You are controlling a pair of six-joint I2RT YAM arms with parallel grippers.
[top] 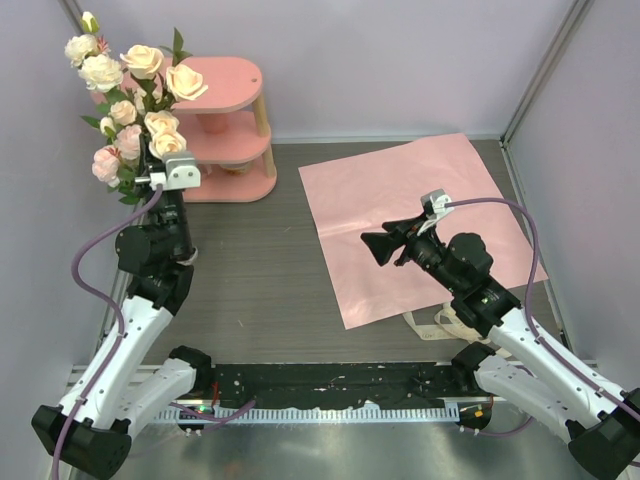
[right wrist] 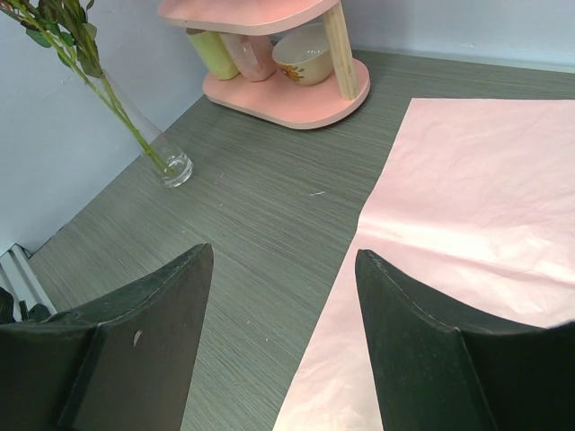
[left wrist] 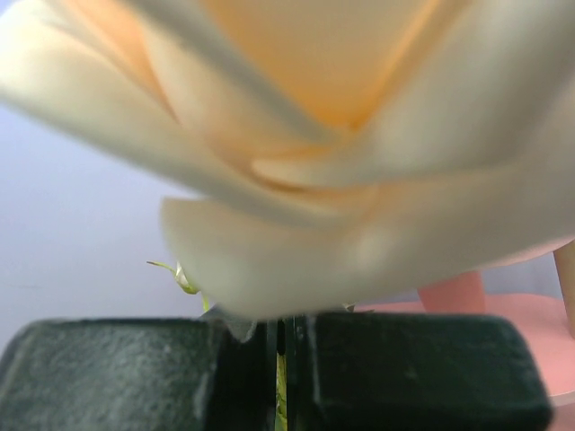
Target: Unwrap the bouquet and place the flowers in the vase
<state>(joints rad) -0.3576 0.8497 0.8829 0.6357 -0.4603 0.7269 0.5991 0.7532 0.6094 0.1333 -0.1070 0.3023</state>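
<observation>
The flowers (top: 130, 90), cream, peach and pale pink roses with green leaves, stand upright at the far left by the wall. My left gripper (top: 156, 163) is shut on their thin green stems. In the left wrist view a big cream rose (left wrist: 323, 180) fills the frame, and a green stem (left wrist: 280, 382) is pinched between the closed fingers (left wrist: 404, 368). The vase (right wrist: 176, 167), a small clear glass cylinder, sits on the table with the lower stem ends (right wrist: 117, 103) in it; the top view hides it behind my left arm. My right gripper (top: 378, 247) (right wrist: 283, 253) hangs open and empty over the left edge of the unfolded pink wrapping paper (top: 410, 215).
A pink three-tier shelf (top: 232, 135) stands at the back left; cups and a bowl (right wrist: 301, 56) sit on its lowest tier. A loose cream ribbon (top: 432, 322) lies by the paper's near edge, beside my right arm. Lilac walls close in both sides.
</observation>
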